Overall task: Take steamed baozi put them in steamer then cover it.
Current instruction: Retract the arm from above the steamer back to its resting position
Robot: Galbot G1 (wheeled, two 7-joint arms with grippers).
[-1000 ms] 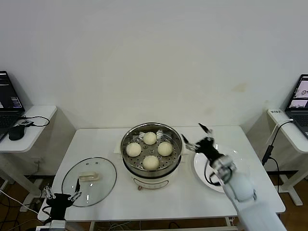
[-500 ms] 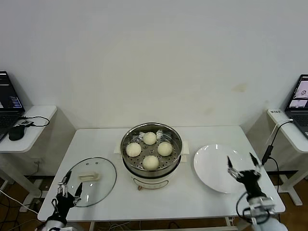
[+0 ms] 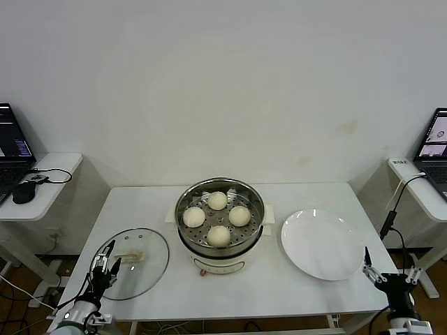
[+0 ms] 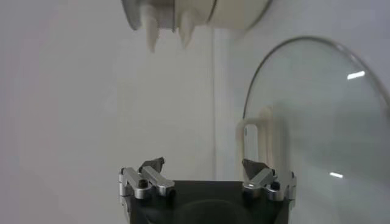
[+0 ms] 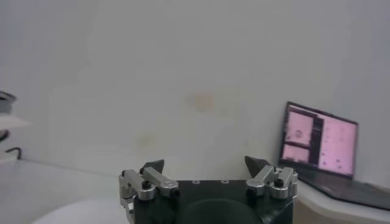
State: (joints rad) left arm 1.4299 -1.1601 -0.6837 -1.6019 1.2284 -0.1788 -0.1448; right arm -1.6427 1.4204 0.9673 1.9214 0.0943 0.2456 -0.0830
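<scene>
L gripper (image 3: 106, 267) fingers spread wide, empty, over near-left edge of cover (image 3: 130, 263) lying flat on table (image 3: 279, 293), R gripper (image 3: 389, 278) wide open, empty, off table's near-right corner beside plate (image 3: 323, 244), four baozi (image 3: 218, 236) in uncovered steamer (image 3: 221, 220) mid-table

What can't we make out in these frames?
- Steamer: in the left wrist view only part of its side shows; the top edge cuts off the rest.
- Cover: in the left wrist view its far side runs past the frame edge.
- Left gripper, right gripper: both open, arms cut off by the head view's bottom edge.
- Laptop: screen content blurred.
</scene>
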